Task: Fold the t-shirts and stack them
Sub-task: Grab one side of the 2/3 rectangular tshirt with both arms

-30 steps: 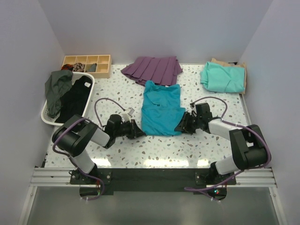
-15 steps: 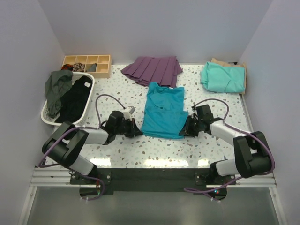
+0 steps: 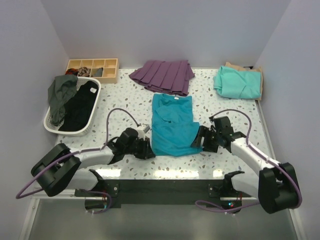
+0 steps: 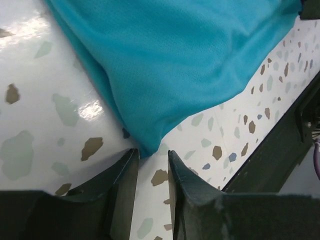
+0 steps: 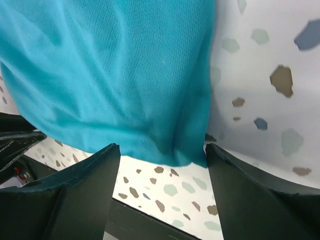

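Both arms had pulled back toward the near edge, and the teal-blue t-shirt had slid that way with them and lay straighter. It lay flat in the middle of the speckled tabletop, with its collar at the far end.

The left tool sat low at the shirt's near left corner. Its fingers were a little apart, and the tip of the corner lay right at the mouth of the gap, not pinched. The right tool sat at the near right corner. Its fingers stood wide apart, with the shirt's edge lying loose between them.

The mint-green t-shirt lay folded in the far right corner on top of the tan t-shirt. A purple pleated skirt lay just past the teal-blue shirt's collar. A white basket of dark clothes stood on the left, with a wooden box behind it.
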Robot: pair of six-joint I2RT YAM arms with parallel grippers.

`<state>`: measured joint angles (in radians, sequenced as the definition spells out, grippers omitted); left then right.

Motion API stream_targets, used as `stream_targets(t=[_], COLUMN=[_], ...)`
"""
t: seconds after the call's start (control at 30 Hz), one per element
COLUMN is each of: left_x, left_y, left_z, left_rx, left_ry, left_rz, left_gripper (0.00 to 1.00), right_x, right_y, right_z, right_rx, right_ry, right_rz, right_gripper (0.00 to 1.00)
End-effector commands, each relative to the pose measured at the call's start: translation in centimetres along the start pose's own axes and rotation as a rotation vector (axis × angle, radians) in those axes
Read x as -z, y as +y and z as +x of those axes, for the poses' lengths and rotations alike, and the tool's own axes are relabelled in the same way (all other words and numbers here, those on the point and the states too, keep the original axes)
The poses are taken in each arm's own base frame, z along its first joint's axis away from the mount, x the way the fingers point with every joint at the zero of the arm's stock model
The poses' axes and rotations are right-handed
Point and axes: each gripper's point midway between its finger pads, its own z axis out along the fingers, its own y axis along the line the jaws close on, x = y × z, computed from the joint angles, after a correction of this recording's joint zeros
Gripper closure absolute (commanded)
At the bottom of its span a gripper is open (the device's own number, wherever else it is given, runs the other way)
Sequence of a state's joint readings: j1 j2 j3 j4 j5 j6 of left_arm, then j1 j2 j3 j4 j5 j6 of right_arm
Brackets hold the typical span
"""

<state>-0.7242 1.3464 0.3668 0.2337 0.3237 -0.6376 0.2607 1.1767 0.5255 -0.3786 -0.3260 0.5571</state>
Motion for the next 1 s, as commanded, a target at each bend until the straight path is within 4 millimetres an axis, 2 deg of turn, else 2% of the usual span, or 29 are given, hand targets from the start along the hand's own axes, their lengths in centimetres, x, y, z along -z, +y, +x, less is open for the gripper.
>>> stream_targets(t=[0.0, 0.07, 0.2, 0.5, 0.63, 0.73, 0.77, 0.87, 0.9, 0.97], left_x=[1.5, 2.2, 2.3, -0.4, -0.7, -0.7, -0.7, -0.7, -0.7, -0.6], left_y=[2.9, 2.9, 3.0, 1.6, 0.4, 0.6, 0.5, 0.8, 1.1, 0.9], left_z=[0.6, -0.9, -2.1, -1.6, -0.9, -0.1, 0.0, 0.3, 0.5, 0.4], left_rx=[0.038, 0.027, 0.033, 0.059, 0.065, 0.071, 0.07, 0.069, 0.068, 0.061], left_ry=[-0.045, -0.111, -0.161, -0.136, -0.115, -0.091, -0.089, -0.079, -0.065, -0.057], left_rz=[-0.165, -0.187, -0.209, -0.079, 0.009, 0.017, 0.019, 0.005, -0.01, -0.012], left_gripper=[0.62, 0.59, 0.57, 0.57, 0.57, 0.6, 0.63, 0.85, 0.95, 1.0], right_x=[1.3, 1.5, 1.1, -0.1, -0.6, -1.2, -1.3, -1.6, -1.5, -1.1], right_y=[-0.9, -0.7, -1.0, -0.6, -0.6, -0.6, -0.5, -0.1, 0.1, 0.4], right_z=[1.2, 1.3, 1.7, 1.4, 1.7, 2.1, 2.1, 2.3, 2.3, 2.2], right_rx=[-0.034, -0.046, -0.05, -0.049, -0.044, -0.043, -0.043, -0.028, -0.025, -0.015], right_ry=[-0.024, -0.037, -0.031, 0.002, 0.012, 0.032, 0.037, 0.047, 0.05, 0.046], right_rz=[0.027, 0.011, 0.013, -0.009, -0.026, -0.044, -0.053, -0.089, -0.094, -0.107], right_gripper=[0.25, 0.25, 0.25, 0.28, 0.32, 0.49, 0.63, 0.81, 0.87, 0.89])
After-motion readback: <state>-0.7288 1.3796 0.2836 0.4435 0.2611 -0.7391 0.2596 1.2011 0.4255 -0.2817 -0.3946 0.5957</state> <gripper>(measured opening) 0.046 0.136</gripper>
